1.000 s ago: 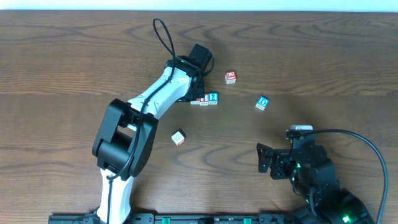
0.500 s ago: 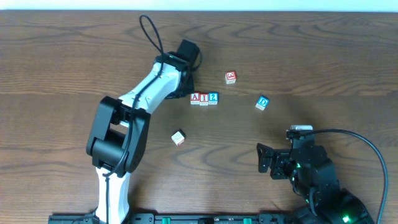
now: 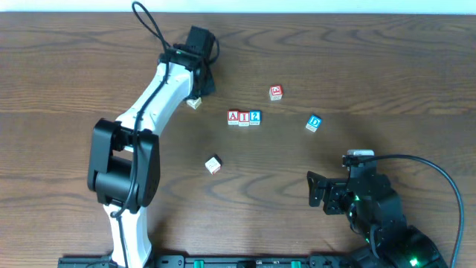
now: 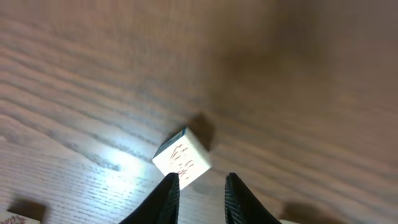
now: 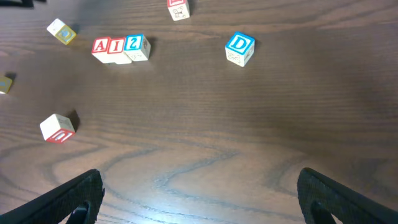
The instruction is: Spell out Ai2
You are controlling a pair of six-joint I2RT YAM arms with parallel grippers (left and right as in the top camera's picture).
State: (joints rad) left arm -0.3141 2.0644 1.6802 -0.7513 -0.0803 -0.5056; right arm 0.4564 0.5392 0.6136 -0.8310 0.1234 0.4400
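Left wrist view: the left gripper point(image 4: 200, 198) shows its two fingers narrowly apart with nothing between them. Just beyond the tips, slightly toward the left finger, a pale block point(image 4: 183, 158) rests on the table point(image 4: 298, 93), turned corner-on to the fingers. Whether it touches the left tip cannot be told.

Right wrist view: the right gripper point(image 5: 199, 186) holds its fingers wide and empty.
- Nearest, ahead and left of the fingers, lies a red-marked block point(image 5: 57, 127).
- Farther ahead on the same side, the A block point(image 5: 100, 45), the I block point(image 5: 115, 45) and the 2 block point(image 5: 133, 43) sit in one row, side by side and touching. They read A, I, 2 from left to right.
- Ahead and slightly right of the fingers, the D block point(image 5: 239, 47) stands well apart from the row.
- Farthest, at the top edge, a red-faced block point(image 5: 178, 7) is partly cut off.

Step in hand, as judged: the word appears complete, and neither gripper touches the row.

Next move, as judged: no further placement is required. Each arm needs only a path clear of the row, since a light nudge would break the line. The pale block needs no grip.
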